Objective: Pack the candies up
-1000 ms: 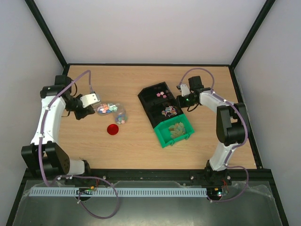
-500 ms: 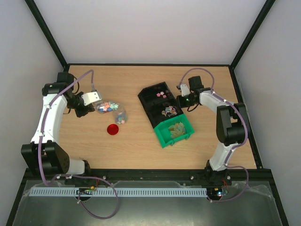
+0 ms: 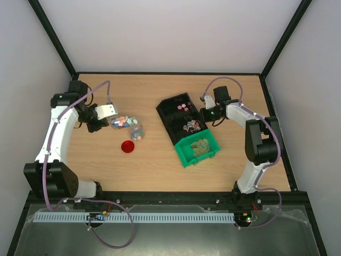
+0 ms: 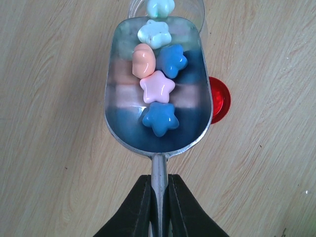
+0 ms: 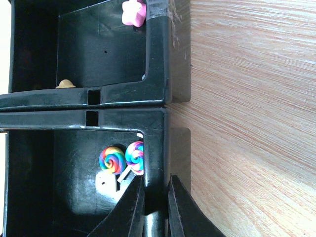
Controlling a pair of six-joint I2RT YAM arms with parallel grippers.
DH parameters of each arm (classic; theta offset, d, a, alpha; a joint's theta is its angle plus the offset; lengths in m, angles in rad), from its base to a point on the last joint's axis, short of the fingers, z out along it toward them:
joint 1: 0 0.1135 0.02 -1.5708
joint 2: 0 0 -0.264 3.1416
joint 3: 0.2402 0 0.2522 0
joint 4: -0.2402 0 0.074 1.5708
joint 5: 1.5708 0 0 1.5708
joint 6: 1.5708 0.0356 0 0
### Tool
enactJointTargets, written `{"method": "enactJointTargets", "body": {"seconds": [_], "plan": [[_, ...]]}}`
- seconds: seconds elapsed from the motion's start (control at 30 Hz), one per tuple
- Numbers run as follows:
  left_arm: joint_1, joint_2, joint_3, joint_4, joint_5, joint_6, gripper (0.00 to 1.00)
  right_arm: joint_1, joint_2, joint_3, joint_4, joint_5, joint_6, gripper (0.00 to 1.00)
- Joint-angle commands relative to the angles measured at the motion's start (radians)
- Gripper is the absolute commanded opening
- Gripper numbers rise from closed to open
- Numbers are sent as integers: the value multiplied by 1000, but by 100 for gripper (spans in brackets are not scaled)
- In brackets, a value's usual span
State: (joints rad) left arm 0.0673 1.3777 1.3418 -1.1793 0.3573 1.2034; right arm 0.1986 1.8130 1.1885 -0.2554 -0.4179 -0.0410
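**A:** Which step is in hand?

**B:** Emptying the scoop, I'd judge. The left gripper (image 4: pixel 159 180) is clamped on the handle of the silver metal scoop (image 4: pixel 123 123). The small pastel candies (image 4: pixel 160 118), blue, pink, peach and mint, lie in its bowl straight ahead of the fingers.

**A:** And the target?

**B:** A clear plastic jar (image 3: pixel 138 128) sits at the scoop's far tip, with one mint sweet right at its rim. The round red lid (image 4: pixel 219 98) lies to the right of the bowl, off the jar.

**A:** The other arm?

**B:** The right gripper (image 5: pixel 154 185) is closed over the side wall of the black plastic compartment bin (image 5: pixel 158 74), one finger inside and one outside. Two swirled lollipop sweets (image 5: pixel 113 160) lie just ahead of the inner finger. It looks like bracing.

**A:** Next move?

**B:** Probably lift the handle so the load slides forward, keeping the lip over the jar's mouth so nothing spills past the rim. The lid would come after.
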Motion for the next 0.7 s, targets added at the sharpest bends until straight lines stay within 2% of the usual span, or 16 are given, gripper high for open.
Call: {"method": "enactJointTargets", "body": {"seconds": [0.0, 0.67], "plan": [[-20, -6, 34, -31, -24, -8, 2, 9, 26, 14, -33, -13, -21, 5], [-50, 4, 77, -56, -79, -18, 2, 9, 24, 16, -37, -12, -22, 5]]}}
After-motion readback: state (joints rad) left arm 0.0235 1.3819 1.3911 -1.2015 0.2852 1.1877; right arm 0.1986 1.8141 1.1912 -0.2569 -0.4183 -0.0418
